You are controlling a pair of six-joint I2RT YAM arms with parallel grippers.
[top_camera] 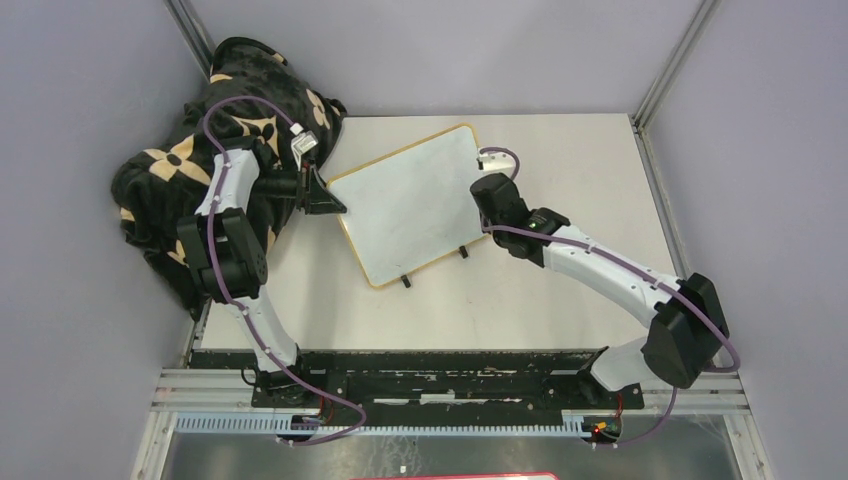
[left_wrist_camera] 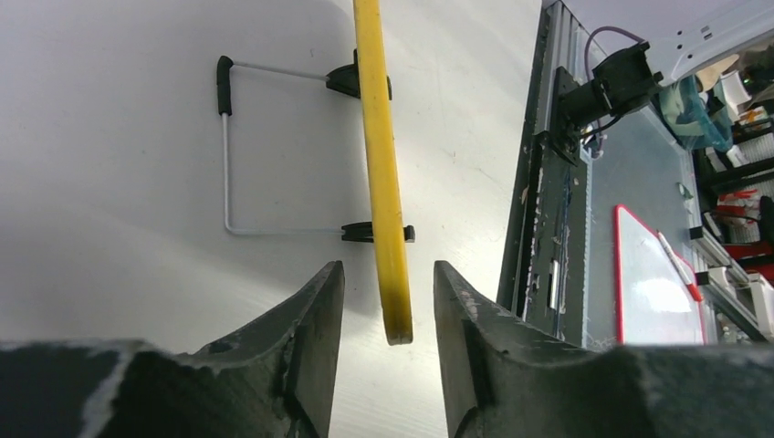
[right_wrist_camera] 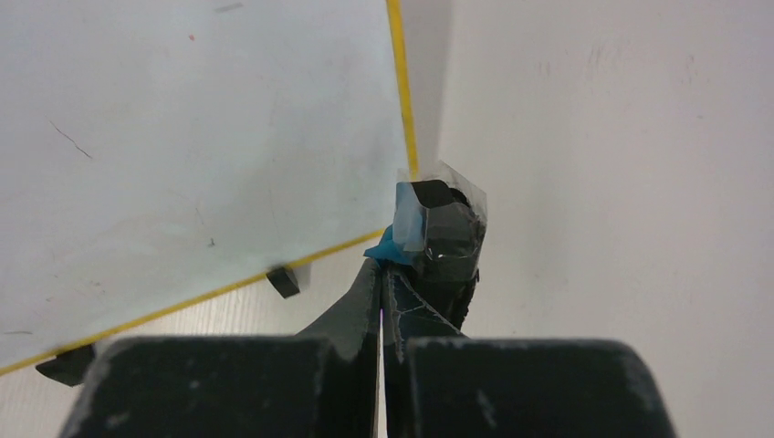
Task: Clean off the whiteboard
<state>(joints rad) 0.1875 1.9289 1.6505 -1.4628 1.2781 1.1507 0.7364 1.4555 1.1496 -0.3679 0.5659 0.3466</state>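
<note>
Small rectangular whiteboard with thin yellow frame (top_camera: 410, 205) lay tilted mid white tabletop (top_camera: 580, 150), just right of black-and-tan flower-patterned blanket (top_camera: 170, 170). Left tool (left_wrist_camera: 388, 274) was open. Its jaws straddled board's left edge, gap each side, no contact seen. Likely placed to steady board. Right tool (right_wrist_camera: 381, 265) was closed, pinching small black block in clear wrap (right_wrist_camera: 443, 233) just beside board's right corner. Block was probably eraser. Board face looked near clean, faint specks only, red writing not made out. Block's underside was hidden. Thin wire stand (left_wrist_camera: 225, 164) was clipped at frame; which side of board, unclear.
</note>
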